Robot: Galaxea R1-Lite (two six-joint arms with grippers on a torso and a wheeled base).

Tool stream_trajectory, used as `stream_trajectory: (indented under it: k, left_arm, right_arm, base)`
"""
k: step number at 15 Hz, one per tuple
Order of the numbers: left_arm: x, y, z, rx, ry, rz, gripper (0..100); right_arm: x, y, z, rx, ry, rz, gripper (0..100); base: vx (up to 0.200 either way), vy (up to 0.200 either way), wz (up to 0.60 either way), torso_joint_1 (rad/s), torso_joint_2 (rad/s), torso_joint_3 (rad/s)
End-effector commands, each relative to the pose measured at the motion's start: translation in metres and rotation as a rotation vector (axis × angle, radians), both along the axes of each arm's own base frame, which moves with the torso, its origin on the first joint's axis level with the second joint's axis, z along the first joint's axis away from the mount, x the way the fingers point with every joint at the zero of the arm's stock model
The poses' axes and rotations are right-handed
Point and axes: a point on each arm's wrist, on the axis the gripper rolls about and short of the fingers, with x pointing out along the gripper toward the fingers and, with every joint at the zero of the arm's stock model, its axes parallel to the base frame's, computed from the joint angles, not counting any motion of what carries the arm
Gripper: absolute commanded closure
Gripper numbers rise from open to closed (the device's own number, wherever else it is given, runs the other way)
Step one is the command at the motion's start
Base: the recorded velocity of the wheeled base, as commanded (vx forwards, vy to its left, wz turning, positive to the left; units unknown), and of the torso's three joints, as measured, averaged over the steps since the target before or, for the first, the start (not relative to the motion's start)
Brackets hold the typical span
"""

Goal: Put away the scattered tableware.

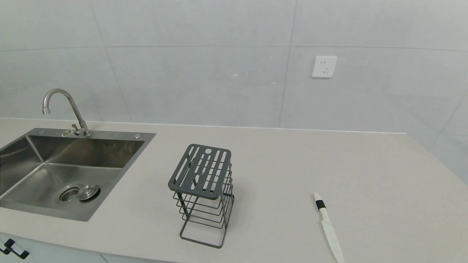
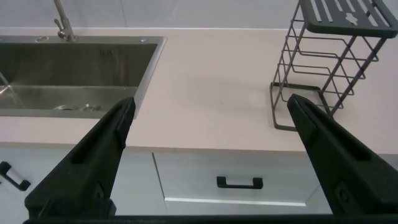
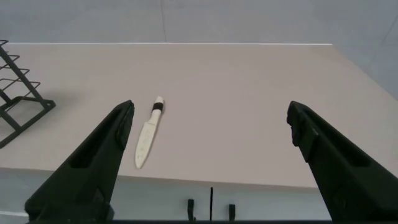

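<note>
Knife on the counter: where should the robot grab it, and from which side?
Probably the short banded handle, the far end, from straight above: the knife lies flat, so only its narrow sides are free. The open right pincer is nearer; the blade points at the counter's front edge.

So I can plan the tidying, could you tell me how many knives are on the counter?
1. The white knife lies flat on the counter, to the robot's right of the wire rack, apart from it, near the front edge. None seems hidden.
</note>
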Motion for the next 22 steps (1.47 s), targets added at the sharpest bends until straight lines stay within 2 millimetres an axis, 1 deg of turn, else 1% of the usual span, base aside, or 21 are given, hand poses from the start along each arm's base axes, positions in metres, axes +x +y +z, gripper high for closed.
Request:
stream_trajectory:
  k: [1, 2, 5, 7, 8, 10, 11, 12, 13, 14, 15, 16, 17, 18, 19, 20, 22]
  left_arm:
    - [0.000, 0.000, 0.000, 0.000, 0.002, 0.000, 0]
    - [0.000, 0.000, 0.000, 0.003, 0.000, 0.002, 0]
    - [0.000, 0.000, 0.000, 0.005, 0.000, 0.002, 0]
    - [0.000, 0.000, 0.000, 0.005, 0.000, 0.002, 0]
    - [0.000, 0.000, 0.000, 0.005, 0.000, 0.003, 0]
    - [0.000, 0.000, 0.000, 0.006, 0.000, 0.003, 0]
    - [0.000, 0.000, 0.000, 0.006, 0.000, 0.003, 0]
    - [0.000, 0.000, 0.000, 0.006, 0.000, 0.003, 0]
    - [0.000, 0.000, 0.000, 0.006, 0.000, 0.003, 0]
    - [0.000, 0.000, 0.000, 0.008, 0.000, 0.003, 0]
    - [0.000, 0.000, 0.000, 0.012, 0.000, 0.003, 0]
    - [0.000, 0.000, 0.000, 0.012, -0.002, 0.003, 0]
    - [0.000, 0.000, 0.000, 0.014, -0.002, 0.003, 0]
    - [0.000, 0.000, 0.000, 0.020, -0.002, 0.002, 0]
    - [0.000, 0.000, 0.000, 0.022, -0.002, 0.002, 0]
    - [0.000, 0.000, 0.000, 0.023, -0.002, 0.002, 0]
    - [0.000, 0.000, 0.000, 0.023, -0.002, 0.002, 0]
  right_arm:
    - [0.000, 0.000, 0.000, -0.003, 0.000, 0.002, 0]
    - [0.000, 0.000, 0.000, -0.049, -0.005, 0.003, 0]
    - [0.000, 0.000, 0.000, -0.017, -0.003, -0.003, 0]
    - [0.000, 0.000, 0.000, -0.027, -0.006, 0.002, 0]
    - [0.000, 0.000, 0.003, -0.029, -0.034, 0.001, 0]
    - [-0.003, 0.000, 0.026, -0.053, -0.260, -0.005, 0]
    - [-0.004, 0.000, 0.029, -0.077, -0.287, 0.003, 0]
    - [-0.004, 0.002, 0.027, -0.094, -0.271, 0.068, 0]
    - [-0.002, 0.003, 0.021, -0.098, -0.203, 0.145, 0]
    - [0.002, 0.006, 0.007, -0.083, 0.017, 0.273, 0]
    - [0.005, 0.007, 0.011, -0.068, 0.117, 0.351, 0]
    - [0.010, 0.008, 0.014, -0.073, 0.172, 0.400, 0]
    - [0.016, 0.008, 0.020, -0.098, 0.196, 0.431, 0]
    - [0.025, 0.009, 0.032, -0.105, 0.202, 0.457, 0]
    - [0.038, 0.010, 0.043, -0.101, 0.224, 0.488, 0]
    - [0.053, 0.011, 0.049, -0.103, 0.271, 0.518, 0]
    - [0.079, 0.017, 0.043, -0.092, 0.420, 0.588, 0]
  base:
    - [0.000, 0.000, 0.00, 0.090, -0.01, 0.061]
    - [0.000, 0.000, 0.00, 0.041, -0.01, 0.056]
    - [0.000, 0.000, 0.00, 0.000, 0.00, 0.000]
    - [0.000, 0.000, 0.00, 0.000, 0.00, 0.000]
    - [0.000, 0.000, 0.00, 0.000, 0.00, 0.000]
    - [0.000, 0.000, 0.00, 0.000, 0.00, 0.000]
    - [0.000, 0.000, 0.00, 0.000, 0.00, 0.000]
    - [0.000, 0.000, 0.00, 0.000, 0.00, 0.000]
    - [0.000, 0.000, 0.00, 0.000, 0.00, 0.000]
    - [0.000, 0.000, 0.00, 0.000, 0.00, 0.000]
    - [0.000, 0.000, 0.00, 0.000, 0.00, 0.000]
    - [0.000, 0.000, 0.00, 0.000, 0.00, 0.000]
    - [0.000, 0.000, 0.00, 0.000, 0.00, 0.000]
    - [0.000, 0.000, 0.00, 0.000, 0.00, 0.000]
    - [0.000, 0.000, 0.00, 0.000, 0.00, 0.000]
    - [0.000, 0.000, 0.00, 0.000, 0.00, 0.000]
    - [0.000, 0.000, 0.00, 0.000, 0.00, 0.000]
